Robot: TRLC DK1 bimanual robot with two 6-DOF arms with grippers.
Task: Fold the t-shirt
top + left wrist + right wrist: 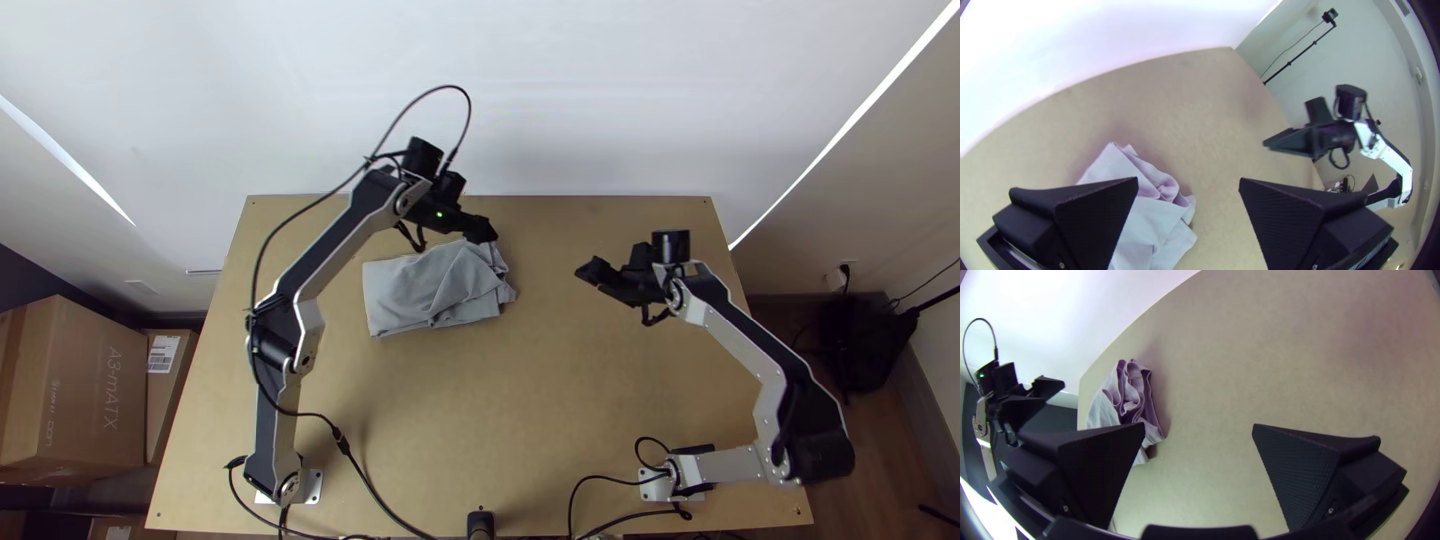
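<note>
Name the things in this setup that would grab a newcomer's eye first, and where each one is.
Probably the grey t-shirt first, a compact bundle with rumpled folds toward its right end, lying left of centre on the wooden table. Next, the two black grippers: the left gripper, open at the shirt's far right corner in the top view, and the right gripper, open over bare wood to the shirt's right.

lettering (112,388) on large box (75,345), label (163,353) on narrow box (166,405)
</note>
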